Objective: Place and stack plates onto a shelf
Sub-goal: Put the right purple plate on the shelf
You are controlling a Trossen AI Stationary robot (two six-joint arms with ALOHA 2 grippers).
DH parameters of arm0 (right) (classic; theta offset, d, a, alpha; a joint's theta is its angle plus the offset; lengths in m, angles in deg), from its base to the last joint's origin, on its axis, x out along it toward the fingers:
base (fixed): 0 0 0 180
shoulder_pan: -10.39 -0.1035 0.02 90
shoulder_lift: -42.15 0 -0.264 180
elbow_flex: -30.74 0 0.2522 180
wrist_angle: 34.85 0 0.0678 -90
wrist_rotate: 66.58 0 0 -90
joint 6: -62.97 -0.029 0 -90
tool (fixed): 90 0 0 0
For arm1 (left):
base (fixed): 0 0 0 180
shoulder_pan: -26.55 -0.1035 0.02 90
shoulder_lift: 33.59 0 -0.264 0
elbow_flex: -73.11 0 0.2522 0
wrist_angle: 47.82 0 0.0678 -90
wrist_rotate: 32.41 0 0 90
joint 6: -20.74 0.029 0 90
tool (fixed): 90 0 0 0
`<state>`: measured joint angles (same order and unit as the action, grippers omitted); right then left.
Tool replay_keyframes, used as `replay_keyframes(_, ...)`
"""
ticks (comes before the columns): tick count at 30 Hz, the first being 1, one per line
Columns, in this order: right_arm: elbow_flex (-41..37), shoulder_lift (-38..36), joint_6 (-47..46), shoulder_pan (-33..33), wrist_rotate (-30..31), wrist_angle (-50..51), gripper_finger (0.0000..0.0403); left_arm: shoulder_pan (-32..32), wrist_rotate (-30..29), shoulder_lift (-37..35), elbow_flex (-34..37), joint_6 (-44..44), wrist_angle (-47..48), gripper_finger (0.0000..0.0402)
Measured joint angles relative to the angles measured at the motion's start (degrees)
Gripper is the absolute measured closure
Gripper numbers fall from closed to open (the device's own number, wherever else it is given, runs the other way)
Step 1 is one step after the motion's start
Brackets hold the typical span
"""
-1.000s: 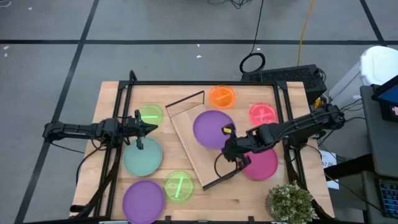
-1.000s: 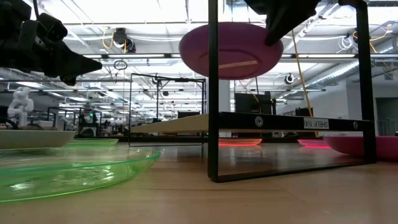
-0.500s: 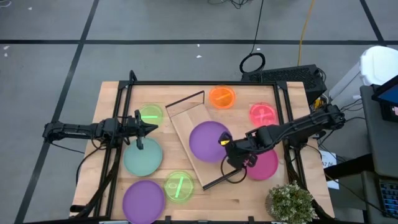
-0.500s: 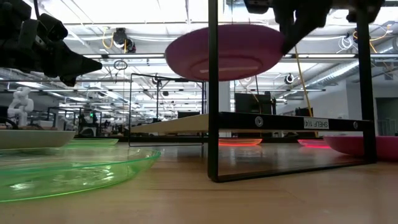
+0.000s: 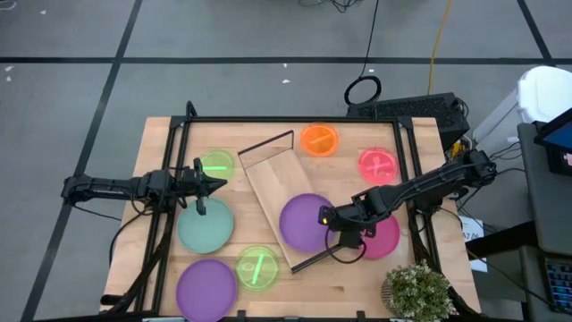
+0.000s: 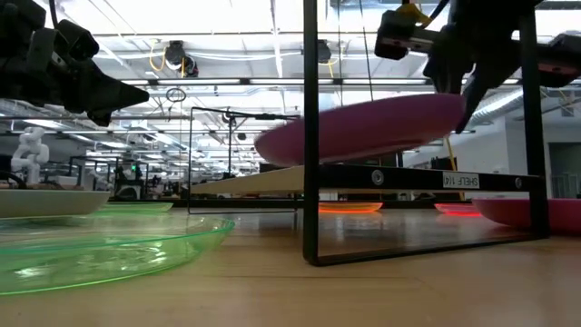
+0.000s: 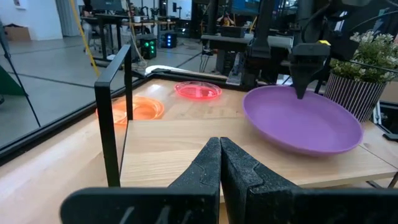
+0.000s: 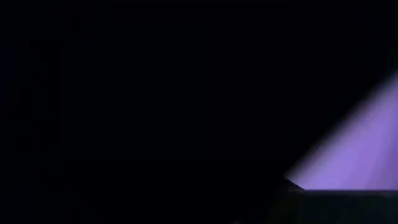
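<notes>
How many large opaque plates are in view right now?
4: one purple plate held over the shelf by the right gripper, a second purple plate at the table's near-left, teal plate beside it, magenta plate right.

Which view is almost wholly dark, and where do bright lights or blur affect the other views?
Right wrist view: nearly black, only a purple plate wedge lit. Low view: bright ceiling lights behind leave the right end effector a silhouette, and the near green plate is blurred. Left wrist view: evenly lit, its own shut left end effector soft. High view: even.
</notes>
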<state>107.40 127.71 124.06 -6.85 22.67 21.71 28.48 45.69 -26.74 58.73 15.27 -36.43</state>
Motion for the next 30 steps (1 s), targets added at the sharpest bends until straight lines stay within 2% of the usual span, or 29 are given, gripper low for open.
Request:
replay_keyframes(7, -1.91, -0.02, 1.5, 0.02, -3.98, -4.29, 0.0398, 0.0, 0.0, 0.02, 0.0, 0.02, 0.0, 0.04)
replay_keyframes(30, -2.78, 0.0, -0.5, -0.17, -4.11, -6.08, 0.0394, 0.04, -0.02, 0.02, 0.0, 0.18, 0.04, 0.04)
